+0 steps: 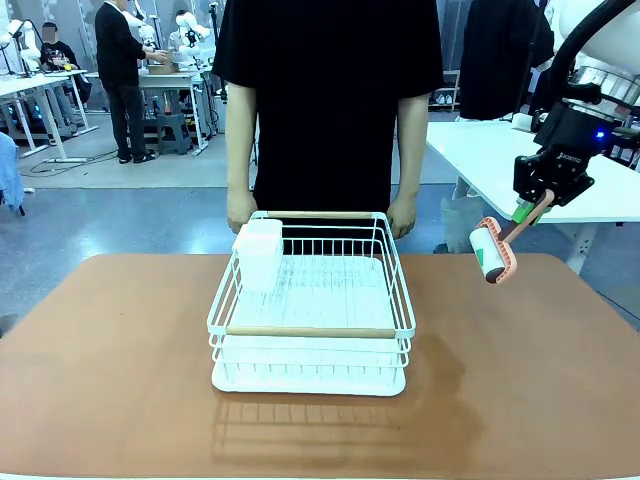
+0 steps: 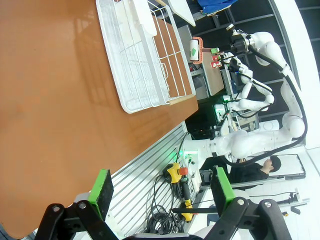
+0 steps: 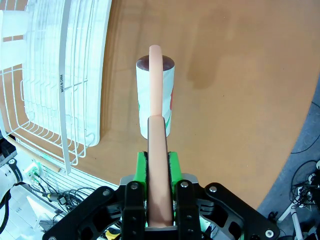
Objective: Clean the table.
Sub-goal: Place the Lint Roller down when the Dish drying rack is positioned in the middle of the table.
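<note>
The right gripper (image 3: 159,165) jaws are clamping tightly one lint roller (image 3: 155,97) handle above the tabletop (image 1: 520,380); the left gripper (image 2: 162,187) jaws are standing wide open, holding nothing. One white wire rack (image 1: 310,300) is sitting there.

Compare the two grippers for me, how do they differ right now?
The right gripper is shut on the lint roller by its peach handle; the left gripper is open and holds nothing. The right gripper hangs above the table near the white dish rack; the left gripper sits back at the table's near edge. Both are black with green pads.
</note>
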Controlling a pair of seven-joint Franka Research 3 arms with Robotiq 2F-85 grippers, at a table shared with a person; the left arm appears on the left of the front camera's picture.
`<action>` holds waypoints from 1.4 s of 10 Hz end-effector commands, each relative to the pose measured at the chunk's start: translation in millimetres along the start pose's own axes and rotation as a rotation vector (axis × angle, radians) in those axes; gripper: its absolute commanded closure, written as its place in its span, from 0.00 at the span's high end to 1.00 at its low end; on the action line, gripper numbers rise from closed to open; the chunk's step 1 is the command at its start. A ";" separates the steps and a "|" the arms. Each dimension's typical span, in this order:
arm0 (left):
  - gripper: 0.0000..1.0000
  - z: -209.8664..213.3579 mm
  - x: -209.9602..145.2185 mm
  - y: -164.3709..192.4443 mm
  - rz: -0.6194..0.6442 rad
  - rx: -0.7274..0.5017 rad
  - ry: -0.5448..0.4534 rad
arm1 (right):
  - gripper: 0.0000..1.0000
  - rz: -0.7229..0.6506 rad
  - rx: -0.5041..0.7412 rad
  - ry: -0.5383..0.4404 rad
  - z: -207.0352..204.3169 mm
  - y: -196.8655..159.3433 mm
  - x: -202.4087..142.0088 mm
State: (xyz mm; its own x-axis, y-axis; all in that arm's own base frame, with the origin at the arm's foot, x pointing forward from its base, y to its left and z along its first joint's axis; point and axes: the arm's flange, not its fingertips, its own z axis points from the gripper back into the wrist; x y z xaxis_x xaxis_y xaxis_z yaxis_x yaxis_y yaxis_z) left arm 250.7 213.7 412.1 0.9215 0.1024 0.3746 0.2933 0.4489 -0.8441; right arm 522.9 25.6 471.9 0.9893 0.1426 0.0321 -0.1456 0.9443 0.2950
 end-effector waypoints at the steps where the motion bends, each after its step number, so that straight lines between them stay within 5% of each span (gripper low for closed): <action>1: 1.00 1.3 -2.3 -0.8 -0.029 -0.019 -0.012 | 0.21 0.009 -0.016 0.000 2.9 2.7 -0.1; 5: 1.00 1.3 -2.3 -0.8 -0.029 -0.019 -0.012 | 0.21 0.000 0.000 0.000 0.0 0.0 0.0; 12: 1.00 1.3 -2.3 -0.8 -0.029 -0.019 -0.012 | 0.21 -1.108 0.159 -0.302 -14.1 0.2 8.7; 14: 1.00 1.3 -2.3 -0.8 -0.029 -0.019 -0.012 | 0.21 -1.291 0.239 -0.372 -40.1 -4.4 6.0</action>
State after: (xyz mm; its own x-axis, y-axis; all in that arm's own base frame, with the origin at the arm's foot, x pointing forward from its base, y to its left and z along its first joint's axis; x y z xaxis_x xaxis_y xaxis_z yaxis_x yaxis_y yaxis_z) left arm 250.7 213.7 412.1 0.9215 0.1024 0.3746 0.2932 0.4489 -0.8441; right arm 538.3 16.3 443.8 0.4793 -0.8659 -0.1430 0.8179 0.3816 0.4306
